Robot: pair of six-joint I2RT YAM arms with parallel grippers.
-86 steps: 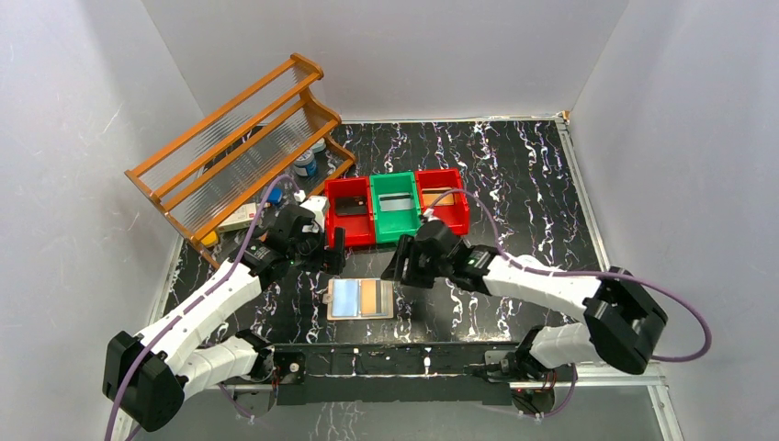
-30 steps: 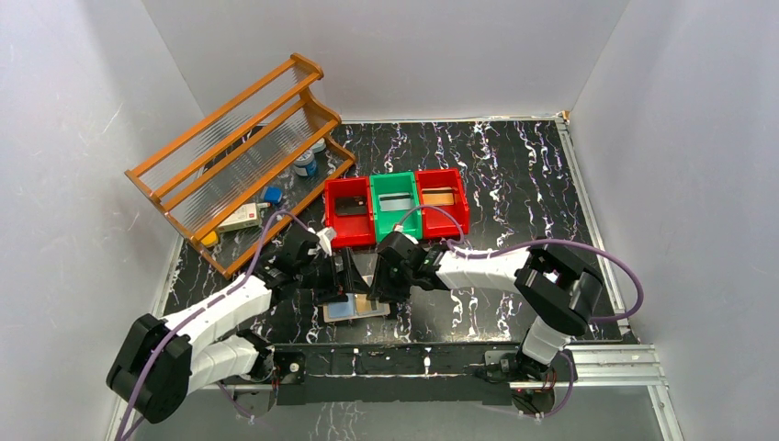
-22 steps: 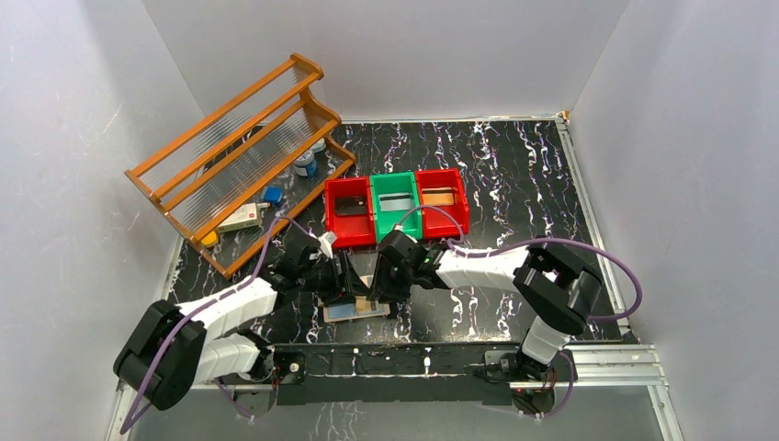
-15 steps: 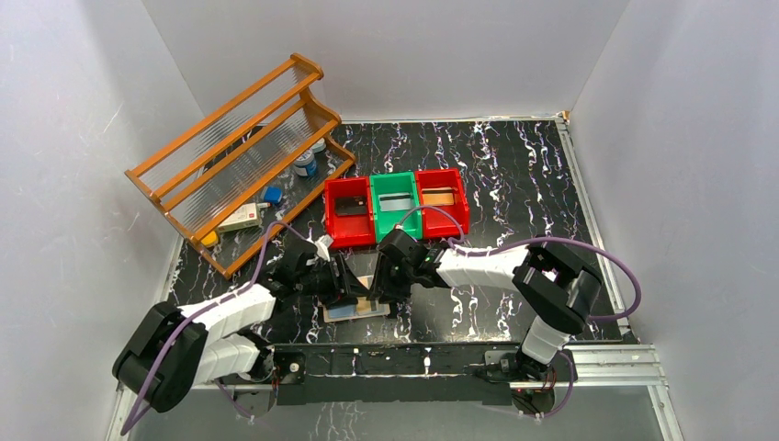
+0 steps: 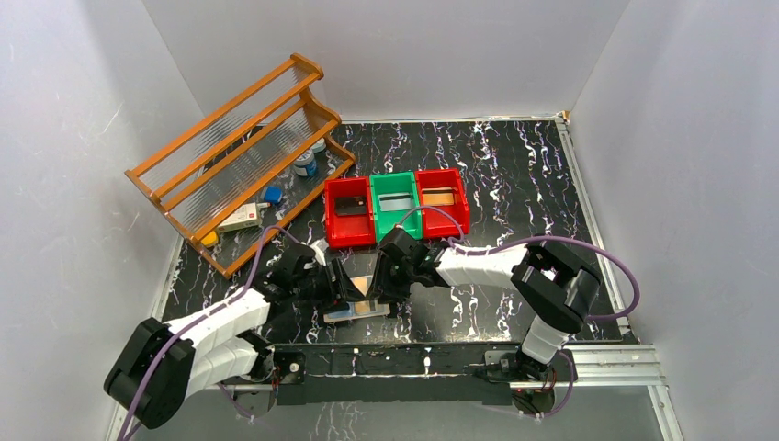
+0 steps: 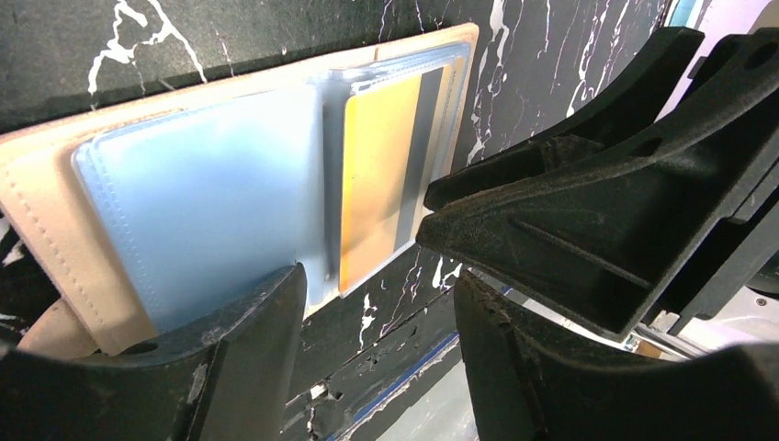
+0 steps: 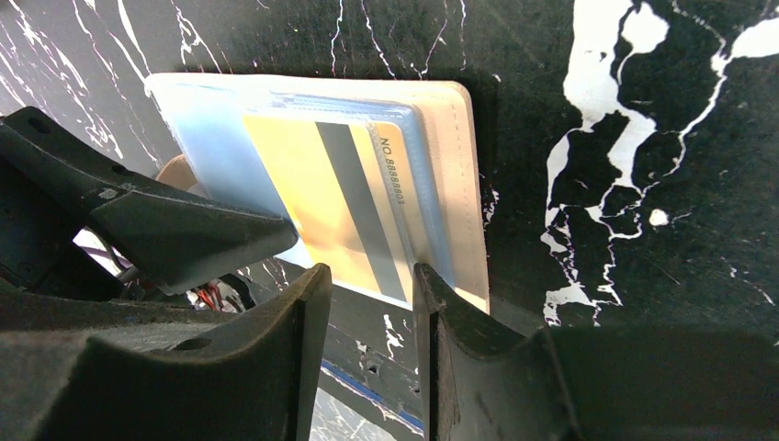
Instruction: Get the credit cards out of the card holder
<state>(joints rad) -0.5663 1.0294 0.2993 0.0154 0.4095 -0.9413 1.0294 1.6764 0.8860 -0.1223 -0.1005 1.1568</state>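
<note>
The tan card holder [image 5: 354, 311] lies open near the table's front edge, its pale blue sleeves [image 6: 202, 202] facing up. An orange-gold credit card [image 7: 317, 193] with a grey stripe sits in the right-hand sleeve, and its near edge pokes out. My left gripper [image 6: 378, 280] is open low over the holder's near edge, one finger [image 6: 230, 358] resting on the blue sleeve. My right gripper [image 7: 372, 276] is open, its tips astride the card's near edge with nothing pinched. In the top view both grippers meet over the holder, left gripper [image 5: 342, 290] and right gripper [image 5: 378, 287].
Just behind the holder stand three bins in a row: a red bin [image 5: 331, 213] with a dark card, a green bin [image 5: 378, 209] with a grey card, and a red bin [image 5: 462, 209] with an orange card. A wooden rack [image 5: 234, 147] with small items under it stands at the back left.
Both grippers have come down from above onto the holder. Over the last second my left jaws have narrowed and the left arm has shifted slightly left. The right arm has stayed put.
</note>
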